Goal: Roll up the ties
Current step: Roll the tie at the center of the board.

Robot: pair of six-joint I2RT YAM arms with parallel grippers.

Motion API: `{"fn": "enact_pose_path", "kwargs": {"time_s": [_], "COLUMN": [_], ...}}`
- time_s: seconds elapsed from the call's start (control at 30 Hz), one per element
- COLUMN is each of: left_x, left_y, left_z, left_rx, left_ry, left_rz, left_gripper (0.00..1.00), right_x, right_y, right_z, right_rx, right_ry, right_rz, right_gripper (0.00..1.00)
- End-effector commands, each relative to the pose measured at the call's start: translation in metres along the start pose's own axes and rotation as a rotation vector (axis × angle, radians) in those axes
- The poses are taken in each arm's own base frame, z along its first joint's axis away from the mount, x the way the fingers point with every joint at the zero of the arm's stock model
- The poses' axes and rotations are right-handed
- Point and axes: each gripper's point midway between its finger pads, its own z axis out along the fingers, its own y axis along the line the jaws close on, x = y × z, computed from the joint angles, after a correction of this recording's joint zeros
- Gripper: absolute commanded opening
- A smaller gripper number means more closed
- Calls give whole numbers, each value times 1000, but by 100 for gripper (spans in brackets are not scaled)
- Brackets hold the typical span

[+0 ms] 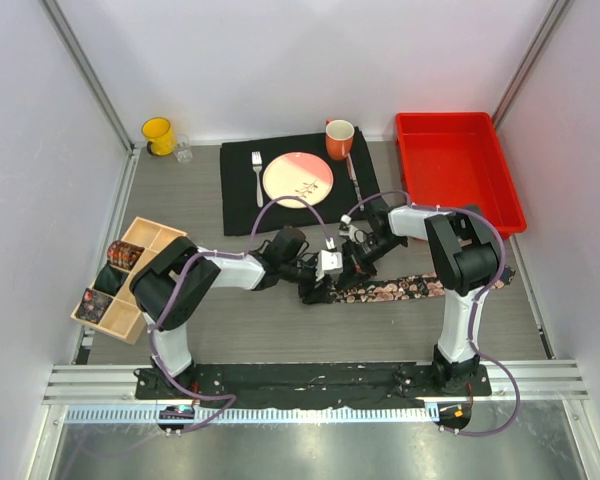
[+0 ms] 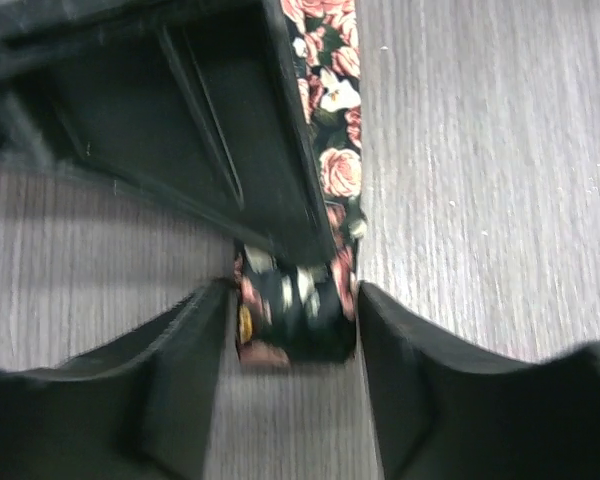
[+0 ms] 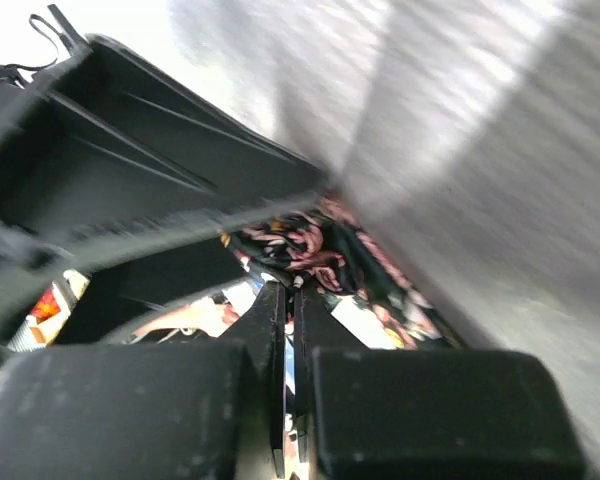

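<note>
A black tie with pink flowers (image 1: 420,288) lies as a long strip across the table's middle. Its left end is wound into a small roll (image 2: 295,310). My left gripper (image 2: 292,298) straddles that roll, open, with a thin gap on the left side. The right gripper (image 3: 288,290) is shut, pinching bunched tie fabric (image 3: 320,250) at its tips just above the roll. In the top view both grippers meet there, left (image 1: 313,290) and right (image 1: 348,268). Coiled ties sit in a wooden tray (image 1: 145,232): a red-brown one (image 1: 120,253) and a dark one (image 1: 107,278).
A black placemat (image 1: 242,205) at the back holds a pink plate (image 1: 298,178), a fork (image 1: 257,175) and an orange mug (image 1: 339,138). A red bin (image 1: 455,165) stands back right, a yellow mug (image 1: 158,134) back left. The right gripper's black body (image 2: 180,120) looms over the roll.
</note>
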Motion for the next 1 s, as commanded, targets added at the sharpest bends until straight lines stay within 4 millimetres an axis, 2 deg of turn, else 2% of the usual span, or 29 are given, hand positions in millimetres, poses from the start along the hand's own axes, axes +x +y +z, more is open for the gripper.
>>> {"fn": "enact_pose_path", "kwargs": {"time_s": [0.0,0.2,0.27,0.47,0.53,0.63,0.67,0.7,0.77,0.83,0.87,0.97], "left_x": [39,15,16,2,8,20,32,33,47,51,56,64], "left_y": [-14,-13,-14,-2,-2,-4,-5,-5,-10,-7,-9,-5], "left_z": [-10,-5,4,25,29,28,24,20,12,5,2,-2], "left_rx": [23,25,27,-39,-36,-38,-43,-52,-50,-72,-71,-99], "left_ry": [66,-57,-56,-97,-81,-13,40,56,108,133,158,189], "left_rz": [-135,-97,-87,-28,-7,27,11,16,44,70,57,43], "left_gripper": [64,77,79,76,74,57,46,40,30,23,19,14], "right_x": [9,14,15,6,0,-10,-15,-18,-23,-27,-27,-26], "right_y": [-65,-79,-81,-74,-67,-55,-49,-46,-33,-24,-17,-12], "right_z": [2,3,3,7,7,9,7,5,-5,-19,-29,-49], "right_rx": [188,206,217,173,149,115,106,96,89,79,79,76], "right_ry": [25,37,40,13,-2,-19,-31,-40,-57,-80,-94,-122], "right_rz": [-44,8,17,19,9,-30,-20,-21,-51,-55,-56,-25], "right_gripper": [1,1,1,1,1,1,1,1,7,17,19,28]}}
